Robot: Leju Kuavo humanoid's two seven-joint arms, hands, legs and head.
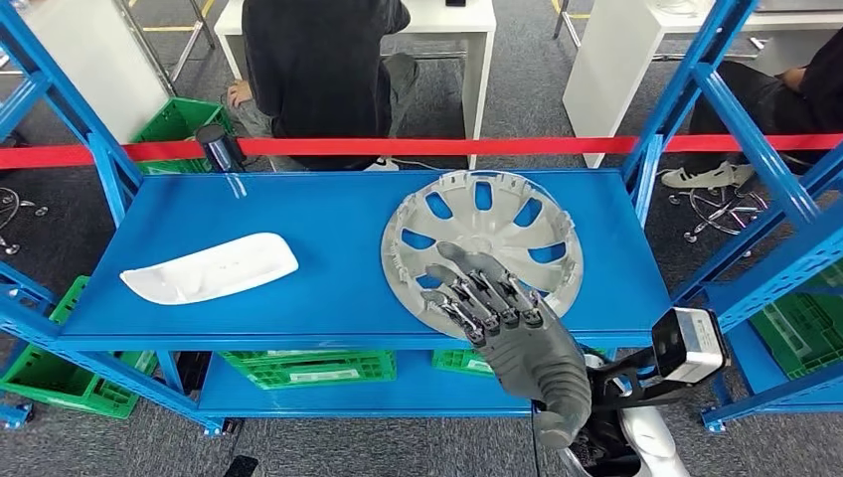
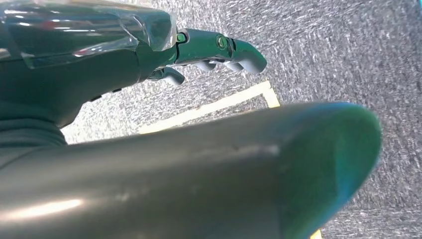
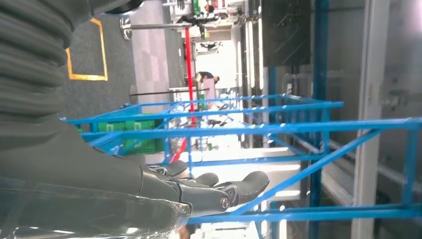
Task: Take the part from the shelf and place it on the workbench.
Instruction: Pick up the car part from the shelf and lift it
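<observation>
A silver wheel cover (image 1: 497, 214) lies flat on the right half of the blue shelf board (image 1: 328, 209). A white elongated curved part (image 1: 209, 268) lies on the left half. My right hand (image 1: 497, 308) reaches in from below, its fingers stretched out and spread above the wheel cover's near edge, holding nothing. I cannot tell whether the fingertips touch the cover. The right wrist view has that hand (image 3: 209, 189) with straight fingers in front of the blue frame. My left hand (image 2: 219, 50) hangs over grey carpet, fingers loosely extended, with nothing in it.
A red tape (image 1: 418, 146) runs along the shelf's far edge, by a dark cylinder (image 1: 219, 147). A person (image 1: 318, 60) sits behind it at a white table. Blue slanted posts (image 1: 736, 119) flank the shelf. Green crates (image 1: 308, 368) sit on the lower level.
</observation>
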